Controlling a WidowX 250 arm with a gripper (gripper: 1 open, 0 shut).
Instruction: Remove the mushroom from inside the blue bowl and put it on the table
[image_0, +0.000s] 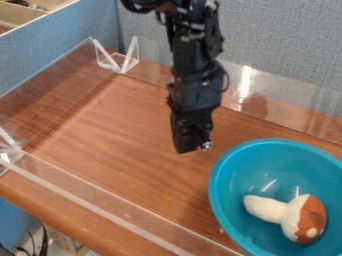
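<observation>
Gripper (189, 145): black, pointing straight down, fingers slightly apart with nothing between them. It hangs over bare wood, just left of the bowl's rim and clear of it; whether the tips touch the tabletop I cannot tell.

Arm (195, 60): black, jointed, coming down from the top of the view to the gripper, cables along its side.

Blue bowl (235, 180): round, deep, turquoise, sitting at the lower right of the table and cut off by the picture's right and bottom edges.

Mushroom (287, 214): lying on its side on the bowl's floor, toward the lower right. Cream stem points left, reddish-brown cap points right, near the bowl's wall. Well apart from the gripper.

Table (107, 130): reddish-brown wood grain, bare to the left of the arm.

Clear acrylic walls (60, 60): low, edging the tabletop on the left, front and back, with clear brackets at the corners.

Blue-grey panel (281, 40): behind the table.
</observation>
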